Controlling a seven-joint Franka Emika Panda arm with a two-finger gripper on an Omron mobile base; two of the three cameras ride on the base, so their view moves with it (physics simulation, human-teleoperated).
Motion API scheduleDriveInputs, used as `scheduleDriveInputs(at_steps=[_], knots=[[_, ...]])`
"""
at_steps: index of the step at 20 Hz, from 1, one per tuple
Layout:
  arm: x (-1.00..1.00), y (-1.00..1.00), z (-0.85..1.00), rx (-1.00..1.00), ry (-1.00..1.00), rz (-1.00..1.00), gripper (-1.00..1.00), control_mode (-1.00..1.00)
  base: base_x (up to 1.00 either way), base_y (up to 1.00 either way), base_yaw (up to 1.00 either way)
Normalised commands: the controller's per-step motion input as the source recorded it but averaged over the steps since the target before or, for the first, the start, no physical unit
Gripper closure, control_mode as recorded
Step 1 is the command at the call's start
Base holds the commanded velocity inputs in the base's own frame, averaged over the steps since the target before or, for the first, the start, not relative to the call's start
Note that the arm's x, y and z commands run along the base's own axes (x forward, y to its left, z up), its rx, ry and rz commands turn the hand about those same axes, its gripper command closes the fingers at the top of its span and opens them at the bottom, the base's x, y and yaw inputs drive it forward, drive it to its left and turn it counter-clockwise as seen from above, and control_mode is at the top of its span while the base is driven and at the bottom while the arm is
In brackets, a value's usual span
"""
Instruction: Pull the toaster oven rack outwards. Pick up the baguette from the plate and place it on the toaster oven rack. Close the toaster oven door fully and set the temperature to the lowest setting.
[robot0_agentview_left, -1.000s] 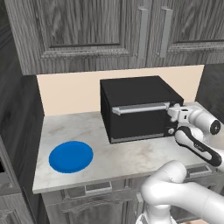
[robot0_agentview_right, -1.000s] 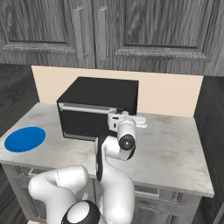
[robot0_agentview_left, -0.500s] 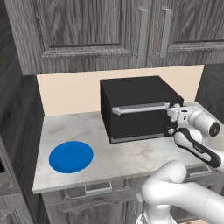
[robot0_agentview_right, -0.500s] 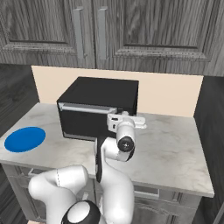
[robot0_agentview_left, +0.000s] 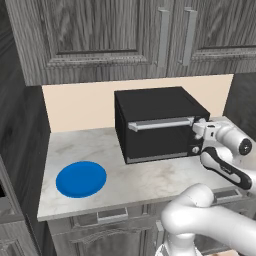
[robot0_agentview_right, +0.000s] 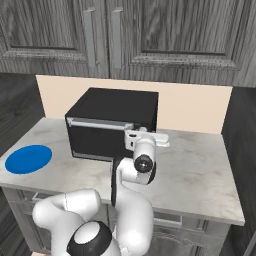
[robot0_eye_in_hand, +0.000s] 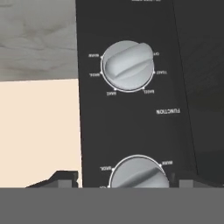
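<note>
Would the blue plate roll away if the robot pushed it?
Probably not. The plate lies flat on the counter, so it would likely slide instead. It looks thin and empty, so probably light. Its smooth surface may be slippery.

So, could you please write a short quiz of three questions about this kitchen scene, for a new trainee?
1. True or false: the toaster oven door is closed.
2. What lies on the plate? A) a baguette B) nothing C) a cup
3. Fill in: in the hand view, the gripper points at the silver ___ on the toaster oven.

Key:
1. True. The door stands flush with the oven's front and its handle bar sits along the top edge.
2. B. The blue disc is bare in both base views.
3. Knobs. One knob is in the middle and a second knob lies between the fingertips.
</note>
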Motion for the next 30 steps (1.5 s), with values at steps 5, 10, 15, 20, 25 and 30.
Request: scheduleDriveInputs(at_steps=[5, 10, 15, 20, 25, 30], knots=[[0.03, 0.01, 0.0, 0.0, 0.0, -0.11, 1.0, -1.0, 0.0, 0.0, 0.0], [0.02, 0.02, 0.0, 0.0, 0.0, -0.05, 1.0, -1.0, 0.0, 0.0, 0.0], [-0.01, 0.0, 0.0, 0.0, 0.0, 0.0, 1.0, -1.0, 0.0, 0.0, 0.0], [0.0, 0.0, 0.0, -0.04, -0.01, -0.01, 1.0, -1.0, 0.0, 0.0, 0.0], [0.0, 0.11, 0.0, -0.1, 0.0, -0.08, 1.0, -1.0, 0.0, 0.0, 0.0], [0.0, 0.3, 0.0, -0.13, 0.0, -0.18, 1.0, -1.0, 0.0, 0.0, 0.0]])
